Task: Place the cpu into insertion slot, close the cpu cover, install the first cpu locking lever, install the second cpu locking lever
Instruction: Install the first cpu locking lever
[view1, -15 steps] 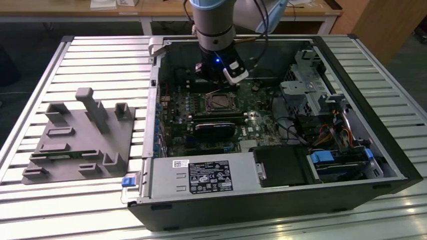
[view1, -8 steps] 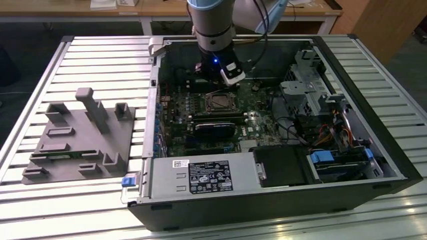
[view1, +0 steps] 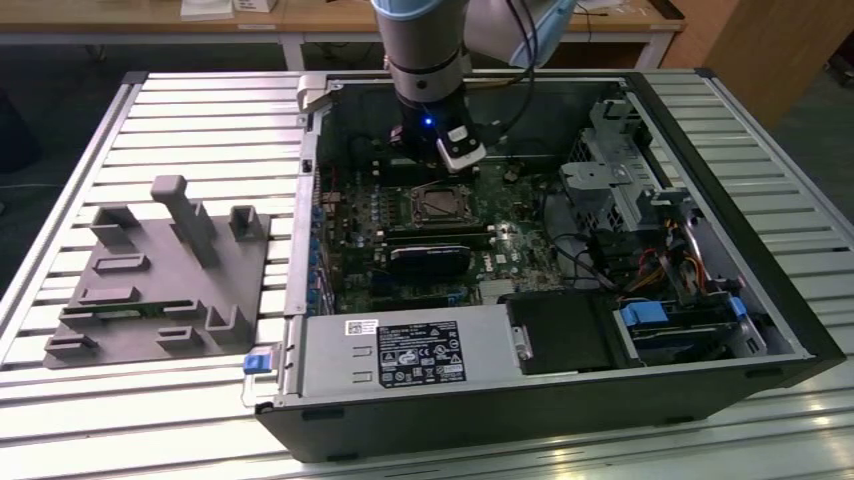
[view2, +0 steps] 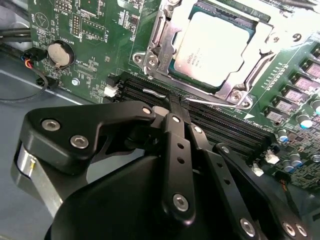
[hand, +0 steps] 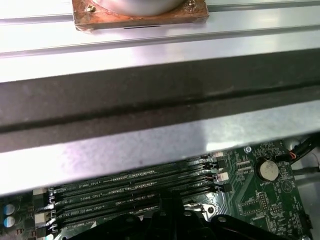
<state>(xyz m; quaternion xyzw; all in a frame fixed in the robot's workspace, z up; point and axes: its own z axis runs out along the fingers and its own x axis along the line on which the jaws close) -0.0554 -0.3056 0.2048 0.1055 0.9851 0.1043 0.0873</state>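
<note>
The cpu (view2: 215, 45) lies flat in the insertion slot (view1: 435, 204) on the green motherboard inside the open computer case. Over its edges lies the silver cpu cover (view2: 159, 56), folded down. A thin wire locking lever (view2: 212, 102) runs along the socket's side that faces the memory slots. My gripper (view2: 173, 102) hangs just above the board by that side, its black fingers shut together with nothing seen between them, the tip close to the lever's end. From the exterior view, the gripper (view1: 458, 158) sits just behind the socket. The first wrist view catches the gripper (hand: 165, 205) over the memory slots.
Long black memory slots (view2: 220, 125) run beside the socket, and a coin battery (view2: 60, 52) sits farther off. The case holds a power supply (view1: 400, 355) and a drive cage (view1: 607, 180). A grey fixture plate (view1: 160, 270) lies on the slatted table at the exterior view's left.
</note>
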